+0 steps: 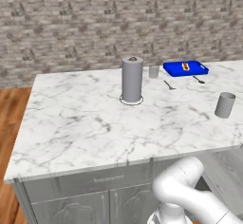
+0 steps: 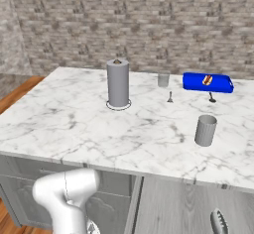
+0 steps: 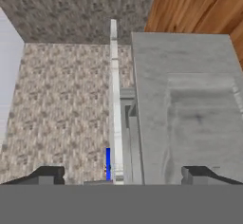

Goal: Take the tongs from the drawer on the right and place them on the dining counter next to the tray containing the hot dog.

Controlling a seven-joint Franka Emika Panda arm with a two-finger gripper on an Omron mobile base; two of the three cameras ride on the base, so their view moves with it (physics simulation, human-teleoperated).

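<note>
Gripper (image 3: 118, 175) wide open beside dining counter (image 1: 85, 123) edge, drawer (image 3: 190, 123) below.

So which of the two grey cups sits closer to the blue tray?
The small pale cup just left of the tray; the darker grey cup stands well forward, toward the counter's front edge.

glossy white rounded arm (image 1: 187, 190) links, small dark fingertips (image 3: 47, 174) on the hand
</note>
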